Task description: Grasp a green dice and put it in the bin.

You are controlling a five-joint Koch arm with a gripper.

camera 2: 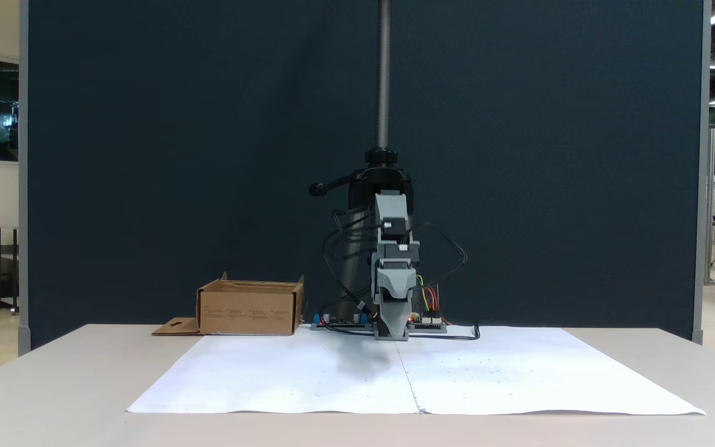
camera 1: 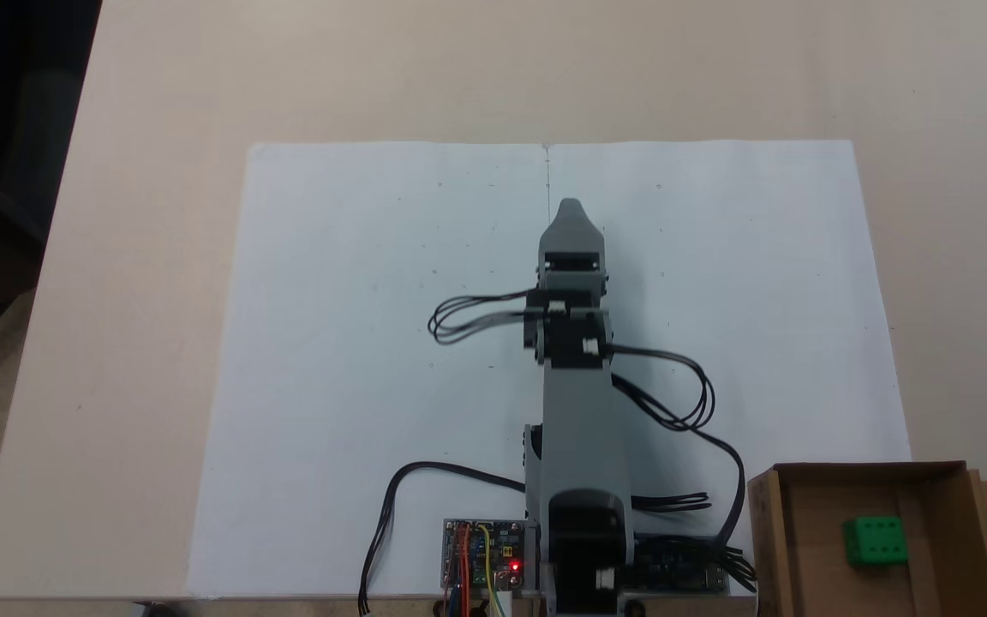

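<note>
Dice (camera 1: pixel 875 540) already sits in the bin (camera 1: pixel 768 531) — your gripper (camera 1: pixel 571 208) carries nothing, finger state unclear; regrasping risks knocking it out.

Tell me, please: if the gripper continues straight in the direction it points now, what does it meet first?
The gripper points along the white paper, away from the base. The line ahead looks free across the paper and the bare table. Its tilt is unclear, so it might touch the paper first.
</note>
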